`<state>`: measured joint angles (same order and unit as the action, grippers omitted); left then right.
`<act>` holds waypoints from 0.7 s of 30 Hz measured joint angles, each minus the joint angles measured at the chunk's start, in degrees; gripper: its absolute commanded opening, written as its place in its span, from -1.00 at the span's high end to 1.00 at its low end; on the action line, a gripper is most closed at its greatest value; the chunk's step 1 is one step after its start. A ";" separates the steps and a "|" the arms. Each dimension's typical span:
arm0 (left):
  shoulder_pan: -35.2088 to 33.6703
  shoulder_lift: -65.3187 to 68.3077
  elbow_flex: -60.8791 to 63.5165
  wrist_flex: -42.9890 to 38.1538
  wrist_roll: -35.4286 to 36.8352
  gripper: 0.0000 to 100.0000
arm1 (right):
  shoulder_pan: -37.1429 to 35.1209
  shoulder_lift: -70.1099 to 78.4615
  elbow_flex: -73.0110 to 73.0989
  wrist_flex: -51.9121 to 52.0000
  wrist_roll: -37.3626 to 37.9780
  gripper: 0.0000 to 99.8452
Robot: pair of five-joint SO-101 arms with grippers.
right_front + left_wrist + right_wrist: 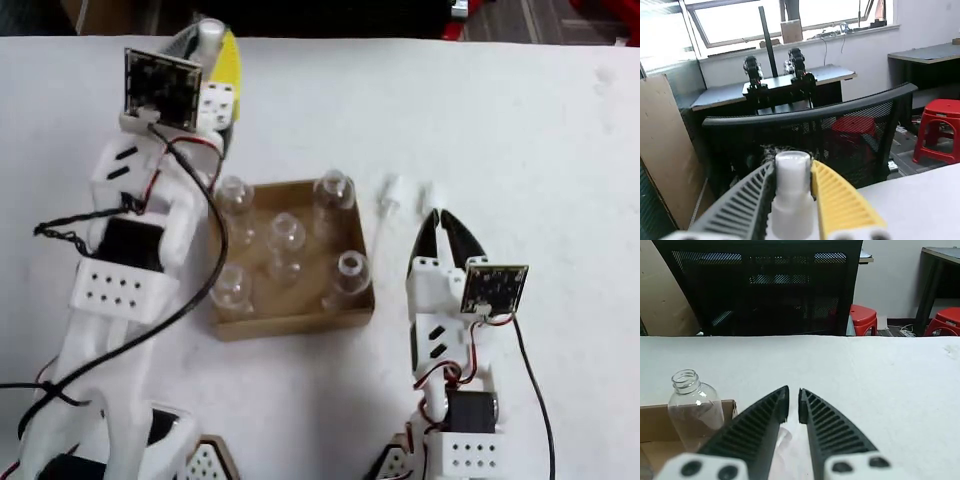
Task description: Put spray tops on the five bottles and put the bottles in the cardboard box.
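The cardboard box (pixel 290 320) sits mid-table with several clear open-necked bottles (pixel 284 238) standing in it. At the far edge of the table, beyond the box, my left gripper (pixel 212 45) is shut on a white spray top (pixel 791 192) between its grey and yellow fingers. My right gripper (pixel 440 222) rests low on the table to the right of the box, black fingers nearly touching with nothing between them (pixel 793 401). One bottle (pixel 692 407) in the box corner (pixel 655 422) stands beside it. Two white spray tops (pixel 391 190) lie on the table just beyond the right gripper's tips.
A white cloth (pixel 540 130) covers the table, with open room to the right and far side. A black mesh chair (pixel 805 130) stands past the far edge. Cables (pixel 190 290) run along the left arm beside the box.
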<state>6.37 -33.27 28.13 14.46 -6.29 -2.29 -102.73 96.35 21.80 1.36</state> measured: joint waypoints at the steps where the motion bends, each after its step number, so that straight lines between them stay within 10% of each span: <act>1: 0.88 -0.18 0.00 0.00 0.26 0.96 | 0.00 0.00 0.00 0.00 0.00 0.96; 21: 3.52 -0.53 7.91 -3.43 0.70 0.96 | 0.00 0.00 0.00 0.00 0.00 0.96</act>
<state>9.89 -33.80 36.04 11.03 -5.58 -2.29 -102.73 96.35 21.80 1.36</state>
